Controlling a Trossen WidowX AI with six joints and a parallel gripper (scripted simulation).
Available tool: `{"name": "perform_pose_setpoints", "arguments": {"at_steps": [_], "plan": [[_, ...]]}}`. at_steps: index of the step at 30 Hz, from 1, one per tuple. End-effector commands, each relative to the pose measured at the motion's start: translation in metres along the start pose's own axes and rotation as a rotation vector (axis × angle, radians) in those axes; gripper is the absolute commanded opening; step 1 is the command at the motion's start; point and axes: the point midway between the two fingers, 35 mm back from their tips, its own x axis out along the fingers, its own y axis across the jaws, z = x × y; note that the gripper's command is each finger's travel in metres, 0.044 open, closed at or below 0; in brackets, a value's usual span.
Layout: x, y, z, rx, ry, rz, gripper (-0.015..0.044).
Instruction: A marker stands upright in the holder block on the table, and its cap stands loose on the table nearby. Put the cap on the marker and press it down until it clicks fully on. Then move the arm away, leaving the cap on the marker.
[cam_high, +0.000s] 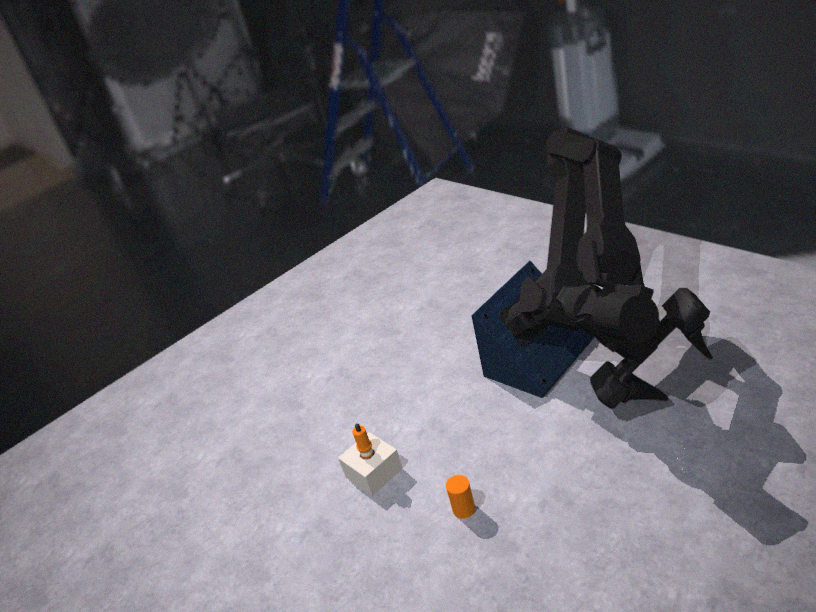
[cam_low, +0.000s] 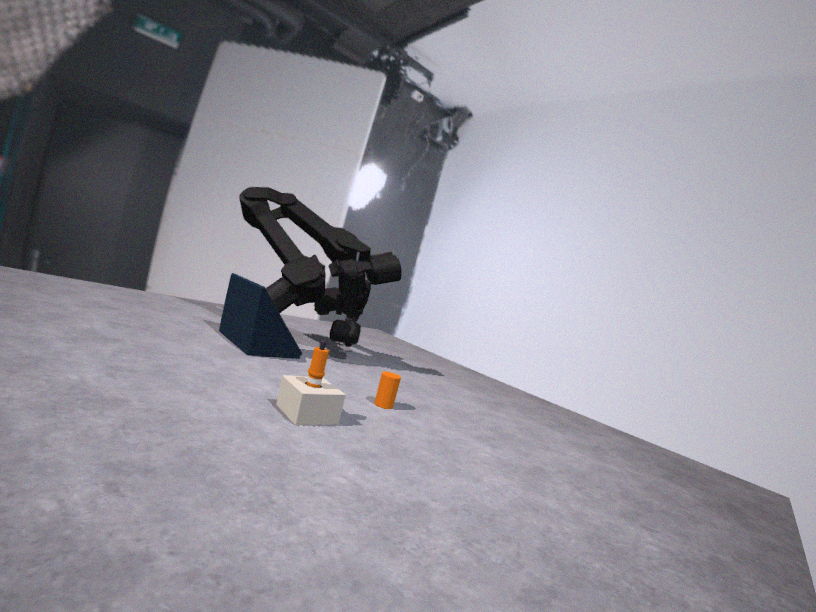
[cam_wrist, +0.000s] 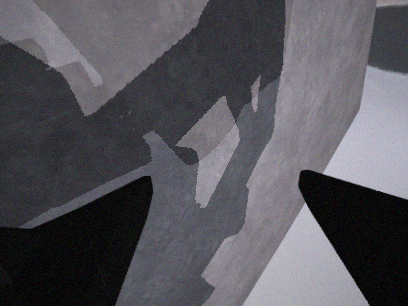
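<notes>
cap (cam_high: 462, 497) (cam_low: 387, 390) loose on table (cam_high: 263, 395) (cam_low: 395, 513) (cam_wrist: 320, 85) | marker (cam_high: 361, 439) (cam_low: 317, 364) bare in block (cam_high: 373, 471) (cam_low: 319, 405) | claw (cam_high: 689, 378) (cam_low: 345, 343) (cam_wrist: 225, 181) spread, holding nothing | left: grasp, seat, press, withdraw

And there's the slim orange marker with its dark tip (cam_high: 363, 439) (cam_low: 317, 364), upright and uncapped in the cream, square-edged holder block (cam_high: 371, 465) (cam_low: 310, 403) flat on the table; near the block, well clear, the smooth orange cylindrical cap (cam_high: 460, 497) (cam_low: 387, 390) stands upright, loose!
</notes>
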Motion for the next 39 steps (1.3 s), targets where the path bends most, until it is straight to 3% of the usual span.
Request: {"name": "perform_pose_setpoints", "arguments": {"at_steps": [1,6,10,12,22,26,39], "plan": [[0.0,0.0,-0.001,0.011,0.002,0.004,0.0374],[-0.007,0.013,-0.028,0.389,0.097,0.118,0.0256],[-0.023,0.029,-0.061,0.935,0.242,0.205,0.0256],[-0.034,0.043,-0.079,0.959,0.335,0.251,0.0256],[-0.077,0.079,-0.12,1.86,0.659,0.238,0.0256],[-0.111,0.109,-0.138,2.325,0.896,0.169,0.0256],[-0.179,0.153,-0.152,3.263,1.341,-0.267,0.0256]]}}
